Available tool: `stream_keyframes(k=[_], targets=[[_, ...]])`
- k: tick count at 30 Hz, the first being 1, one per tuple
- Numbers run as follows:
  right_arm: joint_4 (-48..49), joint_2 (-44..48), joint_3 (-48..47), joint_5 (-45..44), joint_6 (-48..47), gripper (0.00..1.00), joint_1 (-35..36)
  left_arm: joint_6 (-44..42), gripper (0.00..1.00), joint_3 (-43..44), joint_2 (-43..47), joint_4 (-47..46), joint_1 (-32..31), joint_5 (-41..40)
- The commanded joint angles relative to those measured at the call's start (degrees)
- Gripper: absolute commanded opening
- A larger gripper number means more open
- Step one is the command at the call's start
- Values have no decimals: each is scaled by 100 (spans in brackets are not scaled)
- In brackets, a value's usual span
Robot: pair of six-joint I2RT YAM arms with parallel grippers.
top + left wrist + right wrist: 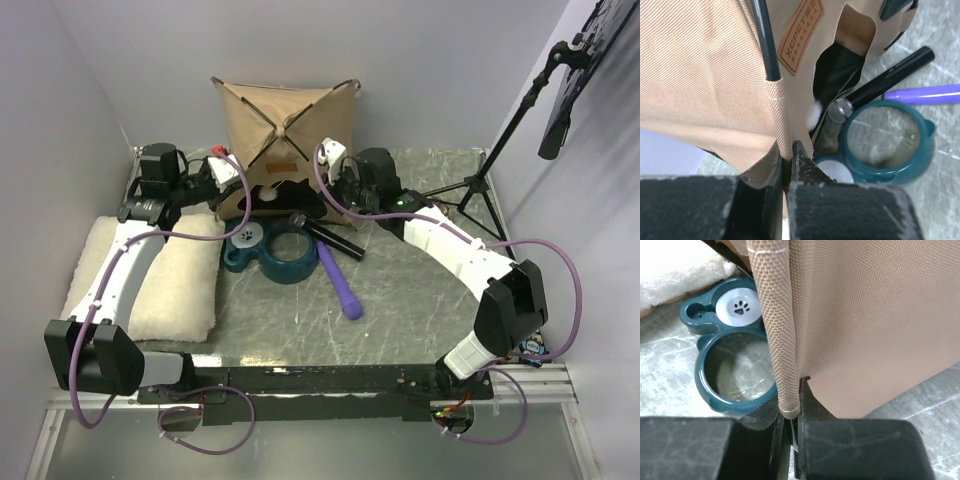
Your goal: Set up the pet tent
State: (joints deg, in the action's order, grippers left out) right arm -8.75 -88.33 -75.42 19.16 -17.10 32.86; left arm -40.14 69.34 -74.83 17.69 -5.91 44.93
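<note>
Pet tent (285, 120) of woven khaki cloth stood at the far side of the table (420, 315); my left gripper (787, 152) and right gripper (796, 390) were each clamped tight on its hem. Round teal bowl (282, 255), purple stick (340, 287) and fluffy pillow (160, 275) lay near its front

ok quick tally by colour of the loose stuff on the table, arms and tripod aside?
Tan: 1 tent
Cream: 1 pillow
Teal: 1 bowl stand
Purple: 1 stick
Black: 1 rod
Total: 5
</note>
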Motion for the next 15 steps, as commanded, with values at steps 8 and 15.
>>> stream_keyframes(k=[8, 15], targets=[[-539, 79, -210, -52, 181, 0, 45, -444, 1, 88, 13, 764, -120, 675], [-1566, 176, -922, 17, 207, 0, -306, 322, 1, 1055, -559, 937, -463, 843]])
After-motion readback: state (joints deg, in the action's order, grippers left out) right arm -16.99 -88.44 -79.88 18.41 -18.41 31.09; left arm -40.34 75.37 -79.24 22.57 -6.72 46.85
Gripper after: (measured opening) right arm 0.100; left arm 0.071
